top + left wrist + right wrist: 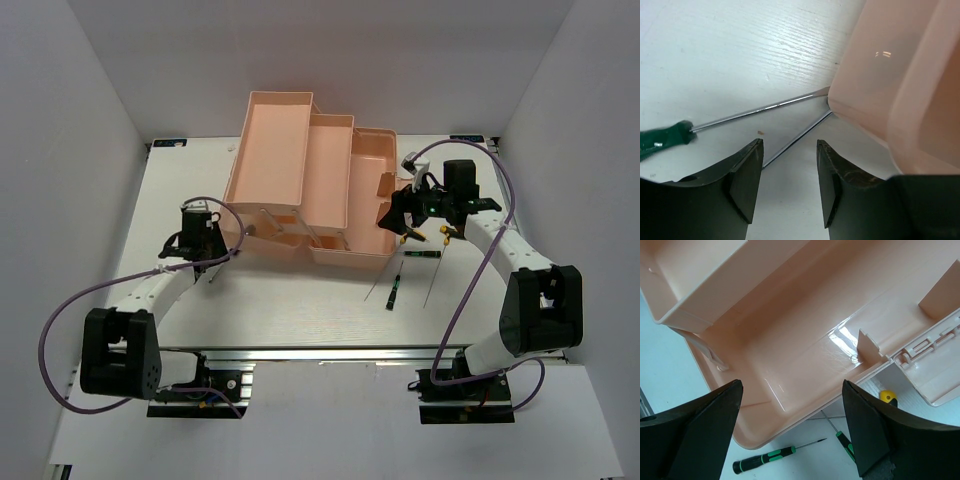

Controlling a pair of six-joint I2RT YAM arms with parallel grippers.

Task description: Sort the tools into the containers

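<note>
The salmon-pink toolbox (pixel 300 170) stands open with its trays stepped out, and the trays that show hold nothing. My left gripper (pixel 207 248) is open and empty, low over the table at the box's left corner. In the left wrist view it (pixel 788 145) faces a dark green screwdriver (pixel 662 140) and a second thin shaft (pixel 795 140), both tips touching the box (pixel 890 75). My right gripper (pixel 398 216) is open wide and empty above the box's right compartment (pixel 805 340). Below its front edge lie a slim black-green screwdriver (pixel 765 459), another one (pixel 845 442) and a yellow handle (pixel 887 396).
More screwdrivers lie on the table right of the box: one slim one (pixel 394 290), a long thin shaft (pixel 432 280) and yellow-black handles (pixel 445 236). The lid with its latch (pixel 930 350) lies open at the right. White walls enclose the table.
</note>
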